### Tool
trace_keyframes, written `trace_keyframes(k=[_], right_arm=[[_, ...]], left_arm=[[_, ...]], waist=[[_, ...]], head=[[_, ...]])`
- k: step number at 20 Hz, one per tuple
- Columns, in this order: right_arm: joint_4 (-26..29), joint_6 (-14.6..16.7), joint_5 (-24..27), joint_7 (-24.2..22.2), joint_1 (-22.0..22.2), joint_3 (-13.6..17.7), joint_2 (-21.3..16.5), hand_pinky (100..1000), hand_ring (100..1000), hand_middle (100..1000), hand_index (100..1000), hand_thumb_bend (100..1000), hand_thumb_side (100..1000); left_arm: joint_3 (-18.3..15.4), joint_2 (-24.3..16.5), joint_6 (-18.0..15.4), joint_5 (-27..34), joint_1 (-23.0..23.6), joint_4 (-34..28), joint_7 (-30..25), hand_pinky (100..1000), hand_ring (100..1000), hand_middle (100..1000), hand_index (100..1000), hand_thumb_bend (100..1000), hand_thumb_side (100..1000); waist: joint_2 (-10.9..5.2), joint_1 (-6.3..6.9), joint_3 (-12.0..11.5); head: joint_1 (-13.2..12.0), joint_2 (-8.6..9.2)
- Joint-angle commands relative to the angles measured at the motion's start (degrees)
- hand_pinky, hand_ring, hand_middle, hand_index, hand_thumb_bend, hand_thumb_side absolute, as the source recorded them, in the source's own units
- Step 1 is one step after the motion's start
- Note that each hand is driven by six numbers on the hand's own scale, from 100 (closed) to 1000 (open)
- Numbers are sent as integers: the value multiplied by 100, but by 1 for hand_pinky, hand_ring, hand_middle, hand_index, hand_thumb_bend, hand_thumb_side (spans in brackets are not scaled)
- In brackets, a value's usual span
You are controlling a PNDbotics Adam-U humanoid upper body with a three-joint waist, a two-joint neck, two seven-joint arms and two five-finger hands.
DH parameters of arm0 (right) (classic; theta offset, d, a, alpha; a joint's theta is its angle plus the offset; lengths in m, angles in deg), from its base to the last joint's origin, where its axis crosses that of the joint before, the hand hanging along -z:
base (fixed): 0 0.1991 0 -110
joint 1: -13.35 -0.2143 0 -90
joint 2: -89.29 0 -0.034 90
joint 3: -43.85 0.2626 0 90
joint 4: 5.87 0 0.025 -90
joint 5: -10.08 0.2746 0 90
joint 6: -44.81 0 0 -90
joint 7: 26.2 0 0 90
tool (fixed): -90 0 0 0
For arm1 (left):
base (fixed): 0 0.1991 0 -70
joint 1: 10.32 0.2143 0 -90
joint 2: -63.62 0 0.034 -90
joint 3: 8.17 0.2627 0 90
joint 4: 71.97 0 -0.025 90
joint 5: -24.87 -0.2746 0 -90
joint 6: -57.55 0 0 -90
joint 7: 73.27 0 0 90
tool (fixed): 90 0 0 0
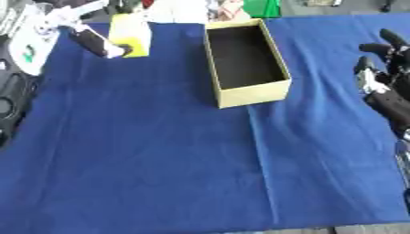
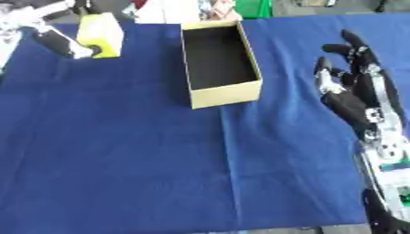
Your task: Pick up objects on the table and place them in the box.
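Note:
My left hand holds a yellow block [image 1: 131, 34] above the far left of the blue cloth [image 1: 160, 151]. My left hand [image 1: 93, 42] reaches in from the upper left; its black thumb lies along the block's left side and its other fingers are hidden behind the block. An open yellow cardboard box [image 1: 255, 95] stands at the far middle, its dark inside bare. My right hand [image 2: 352, 103] rests open at the right edge with its fingers pointing up, well apart from the box.
Clutter lines the far edge beyond the cloth, including a green item [image 1: 262, 8] and white items [image 1: 32, 45] at the far left. My black left forearm is along the left edge. The cloth ends at the table's front edge [image 1: 280, 228].

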State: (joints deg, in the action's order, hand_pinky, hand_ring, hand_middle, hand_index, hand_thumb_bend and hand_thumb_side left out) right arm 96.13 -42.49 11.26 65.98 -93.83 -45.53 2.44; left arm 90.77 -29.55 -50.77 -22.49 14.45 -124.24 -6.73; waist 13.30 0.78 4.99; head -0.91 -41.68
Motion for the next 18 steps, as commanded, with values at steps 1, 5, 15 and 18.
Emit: trace_keyframes(k=[1, 5, 15, 18], right_arm=[[42, 6, 57, -97, -90, -60, -42, 774, 1000, 763, 971, 100, 263], [47, 2, 84, -202, -150, -164, -15, 775, 1000, 764, 971, 100, 260], [87, 2, 121, -409, -347, -333, 74, 775, 1000, 764, 972, 100, 257], [89, -2, 115, -415, -362, -337, 81, 775, 1000, 764, 972, 100, 257]], left_arm=[[-12, 204, 3, -151, -268, 8, 256, 805, 936, 508, 764, 168, 205], [19, 541, 14, -408, -444, 76, 568, 807, 924, 514, 764, 163, 204], [28, 1178, 2, -887, -477, 292, 1074, 808, 945, 590, 799, 158, 208], [95, 1273, -54, -948, -403, 341, 1150, 810, 964, 641, 825, 205, 217]], waist=[[-106, 5, 62], [-65, 16, 241], [82, 25, 585], [106, 38, 609]], head=[[-79, 37], [-179, 101], [-356, 245], [-343, 259]])
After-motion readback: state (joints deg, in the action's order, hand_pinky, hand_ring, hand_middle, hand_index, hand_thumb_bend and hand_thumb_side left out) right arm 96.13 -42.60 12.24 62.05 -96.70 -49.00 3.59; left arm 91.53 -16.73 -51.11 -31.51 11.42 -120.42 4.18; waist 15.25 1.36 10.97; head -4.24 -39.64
